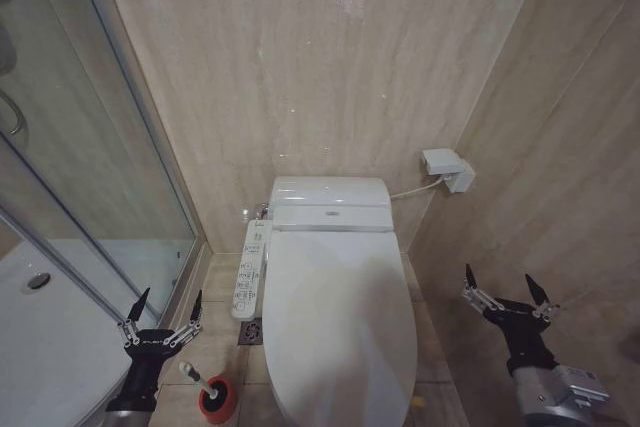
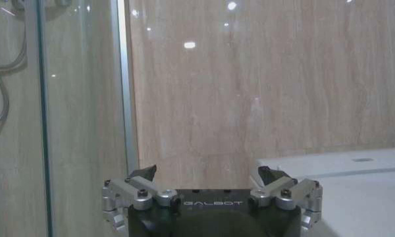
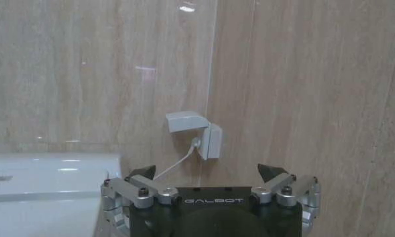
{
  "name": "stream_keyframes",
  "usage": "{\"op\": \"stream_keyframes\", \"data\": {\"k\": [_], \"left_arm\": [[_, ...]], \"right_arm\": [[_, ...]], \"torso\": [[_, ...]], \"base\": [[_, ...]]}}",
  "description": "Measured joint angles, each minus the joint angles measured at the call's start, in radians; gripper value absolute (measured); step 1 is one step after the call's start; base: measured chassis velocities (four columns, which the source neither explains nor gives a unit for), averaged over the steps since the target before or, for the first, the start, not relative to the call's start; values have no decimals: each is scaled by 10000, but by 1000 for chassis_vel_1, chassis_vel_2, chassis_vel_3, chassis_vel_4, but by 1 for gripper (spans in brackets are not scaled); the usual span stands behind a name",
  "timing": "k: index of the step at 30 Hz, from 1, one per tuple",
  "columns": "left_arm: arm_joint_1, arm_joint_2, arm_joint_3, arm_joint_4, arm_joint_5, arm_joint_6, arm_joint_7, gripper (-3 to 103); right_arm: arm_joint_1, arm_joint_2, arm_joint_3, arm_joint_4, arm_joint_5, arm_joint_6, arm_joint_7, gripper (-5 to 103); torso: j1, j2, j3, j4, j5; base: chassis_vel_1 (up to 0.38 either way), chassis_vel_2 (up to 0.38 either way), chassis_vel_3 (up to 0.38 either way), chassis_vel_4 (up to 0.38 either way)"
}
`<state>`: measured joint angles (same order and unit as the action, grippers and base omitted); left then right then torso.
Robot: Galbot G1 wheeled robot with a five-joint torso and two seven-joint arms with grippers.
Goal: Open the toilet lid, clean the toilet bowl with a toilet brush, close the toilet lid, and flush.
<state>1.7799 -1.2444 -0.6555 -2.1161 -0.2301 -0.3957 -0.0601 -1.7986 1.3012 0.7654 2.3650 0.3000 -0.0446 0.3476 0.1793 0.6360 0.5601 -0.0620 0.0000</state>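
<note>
Left end effector (image 1: 161, 318) and right end effector (image 1: 507, 294) hang spread wide, empty — glossy white oval plastic toilet lid (image 1: 338, 322) looks slippery, light, rigid; best lifted at its front rim.

1. "GALBOT" stands in pale letters on the black body of the left gripper (image 2: 209, 178), just below its spread fingers, in the left wrist view.
2. The same word "GALBOT" stands on the black body of the right gripper (image 3: 209, 177), likewise below its spread fingers, in the right wrist view.
3. The side panel (image 1: 249, 270) beside the toilet lid (image 1: 338, 322) carries button markings, too small to read.
</note>
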Motion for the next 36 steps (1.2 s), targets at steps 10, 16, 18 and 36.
{"op": "stream_keyframes", "data": {"k": [10,16,18,36], "left_arm": [[0,0,0,0,0,0,0,100],[0,0,0,0,0,0,0,100],[0,0,0,0,0,0,0,100],[0,0,0,0,0,0,0,100]], "right_arm": [[0,0,0,0,0,0,0,100],[0,0,0,0,0,0,0,100],[0,0,0,0,0,0,0,100],[0,0,0,0,0,0,0,100]], "torso": [[0,0,0,0,0],[0,0,0,0,0],[0,0,0,0,0],[0,0,0,0,0]], "base": [[0,0,0,0],[0,0,0,0],[0,0,0,0],[0,0,0,0]]}}
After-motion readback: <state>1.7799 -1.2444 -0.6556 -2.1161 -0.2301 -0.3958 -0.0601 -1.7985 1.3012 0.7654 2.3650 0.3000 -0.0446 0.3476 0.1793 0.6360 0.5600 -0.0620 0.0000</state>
